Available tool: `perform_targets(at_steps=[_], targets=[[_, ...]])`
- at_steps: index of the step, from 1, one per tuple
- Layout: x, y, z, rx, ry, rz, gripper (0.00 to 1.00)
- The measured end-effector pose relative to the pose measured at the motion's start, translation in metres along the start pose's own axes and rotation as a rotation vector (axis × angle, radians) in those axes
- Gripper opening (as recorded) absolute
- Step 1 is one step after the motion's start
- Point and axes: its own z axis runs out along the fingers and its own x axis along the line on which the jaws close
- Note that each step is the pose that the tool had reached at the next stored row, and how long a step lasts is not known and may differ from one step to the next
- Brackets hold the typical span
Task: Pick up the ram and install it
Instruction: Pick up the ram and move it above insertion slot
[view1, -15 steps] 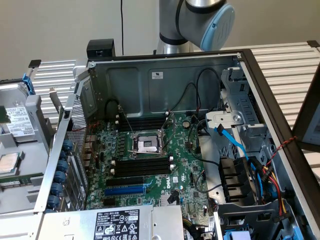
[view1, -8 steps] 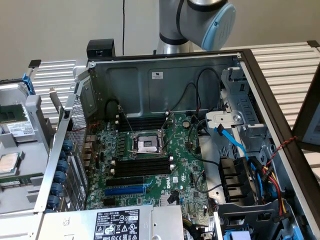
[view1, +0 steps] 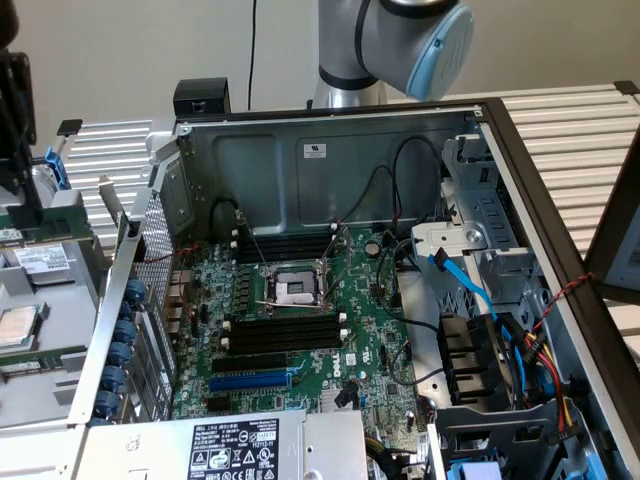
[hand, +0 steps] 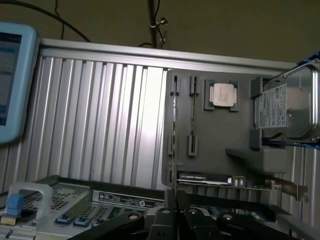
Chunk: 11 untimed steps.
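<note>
— Picking up looks like the step in hand. Your gripper (hand: 172, 217) is pinched together on the ram (hand: 173, 150), which stands edge-on at the grey tray (hand: 220, 130), on the exterior view's left, outside the case.
— What does the move call for?
— I judge a steady carry to the black memory slots (view1: 285, 333), with the stick kept square to one slot.
</note>
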Motion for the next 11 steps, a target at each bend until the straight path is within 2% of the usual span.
perform_targets(at_steps=[11], targets=[[0.004,-0.0495,-0.0061,0.0007,-0.0085,-0.001,0.13]])
